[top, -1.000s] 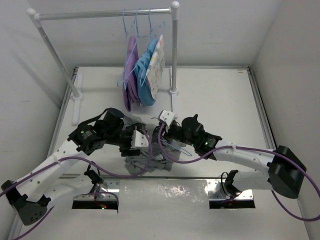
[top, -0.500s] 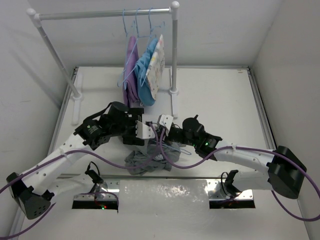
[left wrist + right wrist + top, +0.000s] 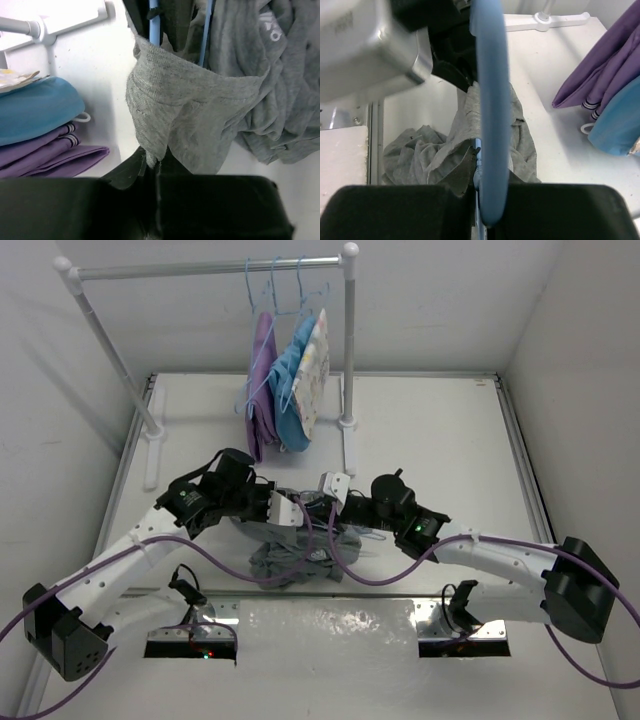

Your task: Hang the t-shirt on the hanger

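Logging status, mid-task, from beside the rig.

A: Where is the hanger [image 3: 490, 100]?

B: Low over the table [image 3: 450, 440], between the two arms and well apart from the rack [image 3: 200, 268]. The right gripper [image 3: 482, 207] is clamped on one of its blue bars.

A: And the t-shirt [image 3: 200, 95]?

B: The left gripper [image 3: 157, 169] is pressed together on an edge of the grey cloth, lifting it into an open fold. In the left wrist view two blue bars run down inside that opening, so I judge the hanger is partly threaded in. Most of the shirt lies bunched on the table.

A: What is left?

B: Working the cloth over both shoulders of the hanger, I'd say. Whether the opening is neck or hem, I cannot tell. The purple, blue and patterned garments [image 3: 285, 390] hang on the rack.
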### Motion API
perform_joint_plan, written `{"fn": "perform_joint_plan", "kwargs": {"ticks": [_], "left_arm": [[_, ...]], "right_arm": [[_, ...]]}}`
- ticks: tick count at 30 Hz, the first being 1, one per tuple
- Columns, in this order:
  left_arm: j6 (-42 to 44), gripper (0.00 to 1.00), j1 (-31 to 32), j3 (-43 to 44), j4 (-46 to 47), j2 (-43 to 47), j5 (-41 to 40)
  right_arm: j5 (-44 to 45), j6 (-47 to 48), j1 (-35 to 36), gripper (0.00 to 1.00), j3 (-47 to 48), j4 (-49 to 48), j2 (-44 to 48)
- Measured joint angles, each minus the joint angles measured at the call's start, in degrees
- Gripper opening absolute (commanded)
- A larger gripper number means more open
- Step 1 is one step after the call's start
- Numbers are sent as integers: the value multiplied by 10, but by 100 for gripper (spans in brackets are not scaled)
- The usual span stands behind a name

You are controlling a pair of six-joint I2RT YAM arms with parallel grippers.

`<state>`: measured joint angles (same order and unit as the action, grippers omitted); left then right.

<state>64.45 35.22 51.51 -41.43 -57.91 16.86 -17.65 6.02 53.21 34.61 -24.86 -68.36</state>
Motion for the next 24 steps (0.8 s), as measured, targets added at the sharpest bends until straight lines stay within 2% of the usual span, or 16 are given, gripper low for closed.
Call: {"fn": "perform_joint_plan", "kwargs": {"ticks": [3, 4, 5, 6, 7, 8, 9, 11, 12, 18, 19, 20, 21, 24], "left_arm": [[0, 0, -10, -3, -5, 8, 26], [-2, 0, -12, -3, -6, 10, 30], [-4, 0, -13, -7, -6, 14, 34], [-7, 0, -14, -11, -6, 17, 38], [-11, 0, -15, -17, -3, 22, 42], [-18, 0, -16, -24, -2, 25, 41], [-29, 0, -19, -33, 5, 30, 35], [-58, 0, -26, -52, 23, 37, 17], [-81, 0, -29, -59, 33, 37, 4], [-202, 0, -31, -65, 80, 40, -26], [-219, 0, -31, -64, 86, 42, -27], [-231, 0, -31, -63, 90, 43, -27], [-245, 0, -31, -60, 93, 43, -27], [-275, 0, -31, -53, 101, 43, -25]], "right_arm": [[-10, 2, -2, 0, 0, 0, 0], [-14, 1, -2, 2, 0, -1, 0], [-16, 1, -2, 8, 0, 0, 0], [-19, 0, -2, 18, 0, 2, 0], [-20, -2, -2, 42, 2, 8, 0], [-20, -9, -2, 51, 3, 15, 0], [-18, -13, -2, 69, 3, 24, 1], [5, -24, -2, 96, 2, 42, 5], [35, -37, -1, 99, -4, 49, 14], [277, -141, -8, 98, -47, 123, 159], [326, -165, -10, 95, -55, 134, 188], [360, -183, -12, 90, -62, 138, 209], [384, -200, -13, 75, -71, 138, 225], [408, -244, -14, 54, -113, 105, 239]]}}
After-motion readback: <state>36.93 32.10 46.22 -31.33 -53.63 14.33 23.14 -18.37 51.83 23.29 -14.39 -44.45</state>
